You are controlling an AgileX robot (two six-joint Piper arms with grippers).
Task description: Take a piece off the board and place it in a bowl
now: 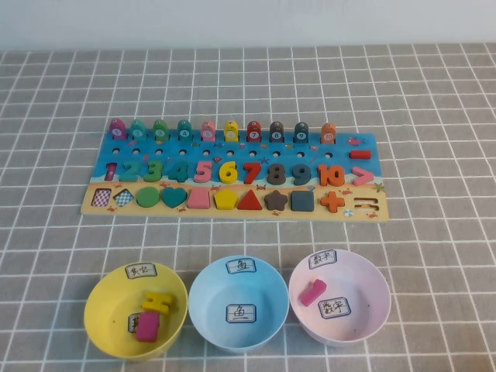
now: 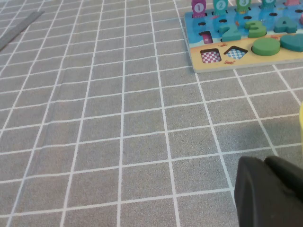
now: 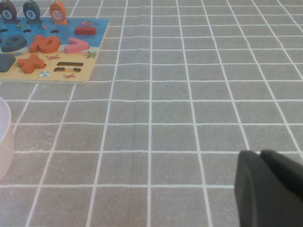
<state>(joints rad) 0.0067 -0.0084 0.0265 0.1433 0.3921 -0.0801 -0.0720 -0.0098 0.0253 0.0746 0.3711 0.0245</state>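
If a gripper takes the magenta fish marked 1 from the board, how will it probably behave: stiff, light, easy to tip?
The magenta fish looks like rigid painted wood, so probably stiff and light. It stands upright at the board back edge, so a sideways push may tip it. Left gripper and right gripper are both shut, low over the table.

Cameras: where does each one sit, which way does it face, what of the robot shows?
High view: raised on the robot's side, looking down on board and three bowls; no arm shows.
Left wrist view: low over the cloth, facing the board's fish 1 end; left gripper shut at the edge.
Right wrist view: low, facing the board's 10 end; right gripper at the edge.
All share the board.
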